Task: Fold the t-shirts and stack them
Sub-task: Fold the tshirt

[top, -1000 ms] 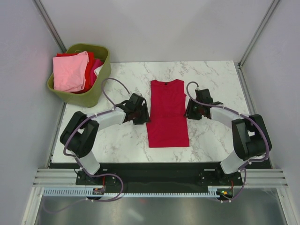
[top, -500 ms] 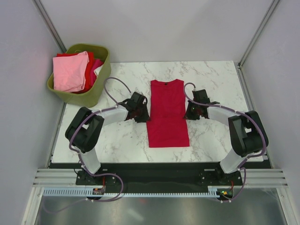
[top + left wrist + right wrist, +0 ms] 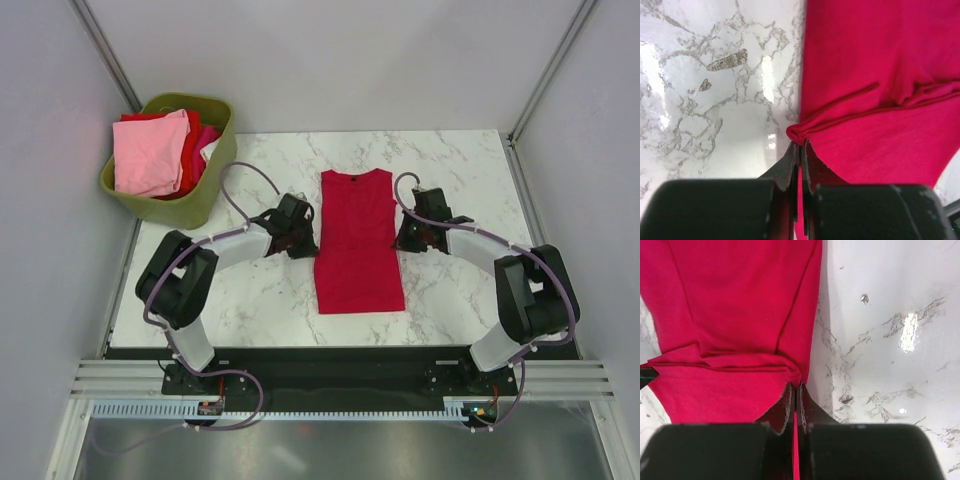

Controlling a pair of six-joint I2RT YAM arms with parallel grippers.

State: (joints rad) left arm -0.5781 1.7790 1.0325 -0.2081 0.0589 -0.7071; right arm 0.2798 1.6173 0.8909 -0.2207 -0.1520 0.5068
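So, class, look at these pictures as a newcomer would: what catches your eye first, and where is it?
The crimson red t-shirt lies flat in the middle of the marble table. The left claw and the right claw pinch its side edges, both shut on the cloth. At the far left stands an olive-green basket with a light pink t-shirt on top.

Wrist views: cloth pinched in the left end effector [image 3: 800,148] and right end effector [image 3: 795,388] vanishes between the fingers. Finger bases blurred, dark. Crimson t-shirt [image 3: 880,75] runs off the frame edges. Top view: fingertips hidden under the end effector bodies; neck label [image 3: 352,176] too small to read; pink t-shirt [image 3: 150,152] covers most of the shirts beneath it [image 3: 192,148] in the basket [image 3: 212,190].
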